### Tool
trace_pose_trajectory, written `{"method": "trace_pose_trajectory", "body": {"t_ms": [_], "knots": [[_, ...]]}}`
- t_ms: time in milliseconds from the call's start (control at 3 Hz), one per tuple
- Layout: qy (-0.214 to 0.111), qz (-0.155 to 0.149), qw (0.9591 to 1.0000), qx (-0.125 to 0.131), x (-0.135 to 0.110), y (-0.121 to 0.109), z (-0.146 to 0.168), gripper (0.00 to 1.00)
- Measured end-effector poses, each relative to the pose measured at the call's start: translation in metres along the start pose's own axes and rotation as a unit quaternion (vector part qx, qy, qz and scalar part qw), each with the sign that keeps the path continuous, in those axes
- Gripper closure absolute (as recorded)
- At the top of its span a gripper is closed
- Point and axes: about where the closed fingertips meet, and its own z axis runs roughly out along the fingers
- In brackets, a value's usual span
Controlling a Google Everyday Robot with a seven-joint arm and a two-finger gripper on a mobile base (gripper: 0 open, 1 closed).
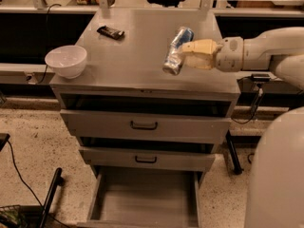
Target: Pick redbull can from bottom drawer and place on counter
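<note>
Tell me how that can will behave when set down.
The gripper holds the redbull can tilted over the counter: landing at that angle, it may tip. Slim and round, it would likely roll. Shiny metal, probably slippery.

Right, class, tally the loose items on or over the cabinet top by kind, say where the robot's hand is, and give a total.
Drink cans: 1, the redbull can, tilted, gripped by the hand over the counter.
Bowls: 1, the white bowl at the front left corner.
Snack bars: 1, the dark snack bar near the back.
Total: 3
</note>
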Motion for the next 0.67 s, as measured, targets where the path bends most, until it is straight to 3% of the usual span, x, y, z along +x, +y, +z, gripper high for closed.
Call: {"method": "trace_pose_trajectory", "body": {"t_ms": [333, 667], "knots": [[-0.018, 0.069, 0.9973, -0.015, 0.007, 0.015, 0.012, 1.0], [-0.03, 0.115, 0.9924, -0.032, 0.005, 0.028, 0.021, 1.0]]}}
